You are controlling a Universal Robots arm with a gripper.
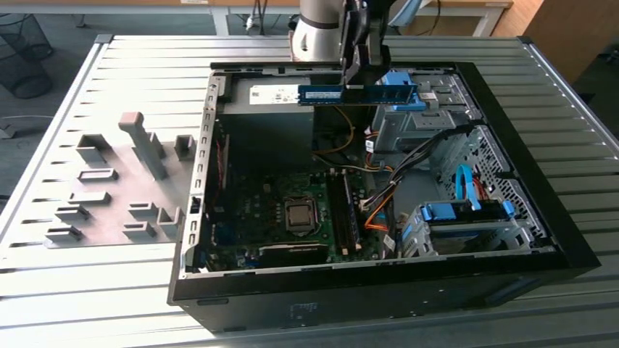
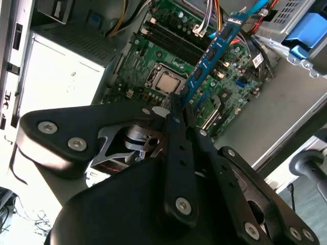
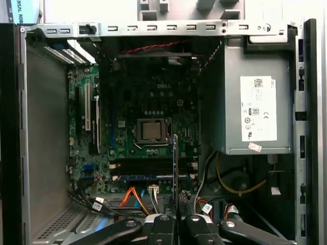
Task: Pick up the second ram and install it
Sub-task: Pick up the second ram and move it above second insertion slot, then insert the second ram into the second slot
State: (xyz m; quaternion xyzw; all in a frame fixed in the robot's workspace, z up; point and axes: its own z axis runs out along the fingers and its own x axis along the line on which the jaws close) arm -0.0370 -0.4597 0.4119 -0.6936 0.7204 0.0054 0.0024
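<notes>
The second ram (image 1: pixel 360 95) is a long blue stick that hangs level above the back of the open computer case (image 1: pixel 193 217). My gripper (image 1: pixel 352 81) is shut on its upper edge. In the second wrist view the ram (image 2: pixel 212 51) runs out from the shut gripper (image 2: pixel 179 106) over the green motherboard (image 2: pixel 168 56). In the first wrist view the ram (image 3: pixel 175 168) shows edge-on, clamped in the gripper (image 3: pixel 175 218), above the dark memory slots (image 3: pixel 148 166). A blue stick (image 3: pixel 145 177) sits in one of those slots.
A grey fixture tray (image 1: pixel 116 188) with upright blocks lies at the exterior view's left of the case. Inside are the processor socket (image 1: pixel 300 215), the power supply (image 3: pixel 250 109), orange and yellow cables (image 1: pixel 377 203), and drive bays with blue latches (image 1: pixel 464 212).
</notes>
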